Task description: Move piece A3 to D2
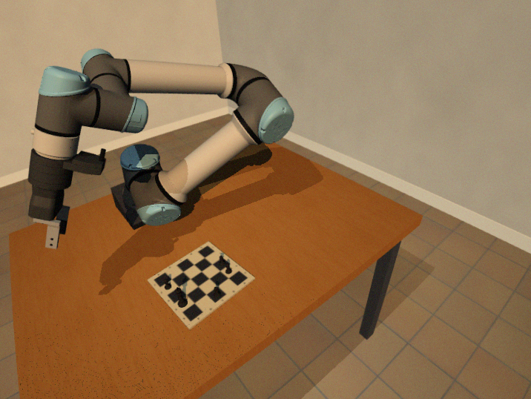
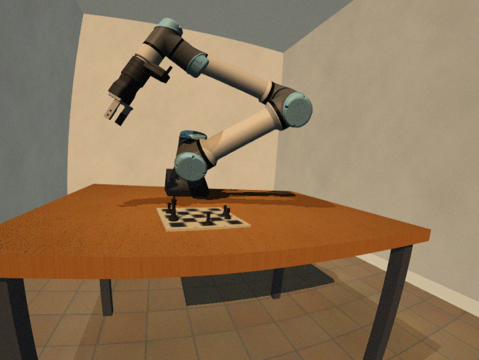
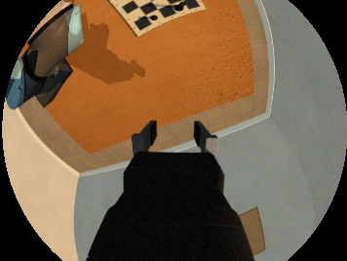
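A small chessboard [image 1: 200, 282] lies on the wooden table, toward its front. Several dark pieces stand on it: one near the left corner [image 1: 167, 281], two close together at the front left [image 1: 180, 296], one in the middle front [image 1: 216, 292] and a pair at the back right [image 1: 225, 264]. I cannot read the edge letters, so I cannot tell which piece is on A3. My gripper [image 1: 55, 236] is open and empty, high above the table's far left corner, far from the board. It also shows in the exterior view [image 2: 117, 113] and the wrist view [image 3: 174, 135], where the board [image 3: 156, 0] is far off.
The arm's base [image 1: 142, 197] stands on the table behind the board, with the arm's links folded above it. Table edges lie far below the gripper in the wrist view.
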Available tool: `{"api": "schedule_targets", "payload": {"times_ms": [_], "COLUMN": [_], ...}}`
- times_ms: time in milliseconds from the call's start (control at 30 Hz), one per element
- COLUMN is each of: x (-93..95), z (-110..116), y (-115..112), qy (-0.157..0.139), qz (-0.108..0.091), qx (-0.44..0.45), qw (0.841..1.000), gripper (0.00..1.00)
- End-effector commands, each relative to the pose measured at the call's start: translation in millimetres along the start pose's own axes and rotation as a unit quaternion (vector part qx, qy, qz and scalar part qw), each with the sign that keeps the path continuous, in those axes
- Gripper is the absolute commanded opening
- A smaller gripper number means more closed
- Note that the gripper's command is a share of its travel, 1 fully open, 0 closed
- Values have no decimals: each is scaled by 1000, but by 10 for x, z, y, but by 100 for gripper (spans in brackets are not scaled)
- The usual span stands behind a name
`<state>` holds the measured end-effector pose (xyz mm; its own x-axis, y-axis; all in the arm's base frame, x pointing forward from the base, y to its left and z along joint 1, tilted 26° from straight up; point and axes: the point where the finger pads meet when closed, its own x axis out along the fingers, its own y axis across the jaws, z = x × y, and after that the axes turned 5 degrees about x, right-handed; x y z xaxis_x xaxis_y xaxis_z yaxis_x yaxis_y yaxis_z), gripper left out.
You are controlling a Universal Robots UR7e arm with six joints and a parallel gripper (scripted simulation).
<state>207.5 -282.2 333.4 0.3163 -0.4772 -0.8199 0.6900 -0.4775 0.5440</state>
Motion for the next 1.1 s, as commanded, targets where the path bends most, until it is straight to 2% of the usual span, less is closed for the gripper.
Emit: {"api": "schedule_targets", "payload": {"times_ms": [0,100,167,333,500,667,733,867,1000,1033,1067], "x": [-63,-98,-98,-145,-169,-158,-158,-122,-63,-63,-45], "z": [-82,-143,-143,-267,-429,-641,-641,-858,-1124,-1124,-1198], "y": [121,204,204,367,556,764,764,933,1092,1092,1129], "qy": [33,55,55,99,147,196,196,235,272,272,280], "qz": [-20,-33,-33,-59,-90,-124,-124,-152,-180,-180,-187], "qx": [-35,-62,-62,-116,-182,-257,-257,-322,-389,-389,-406], "qw": [999,996,996,987,968,938,938,904,862,862,850], "gripper": [100,100,100,100,100,100,100,100,100,100,100]}}
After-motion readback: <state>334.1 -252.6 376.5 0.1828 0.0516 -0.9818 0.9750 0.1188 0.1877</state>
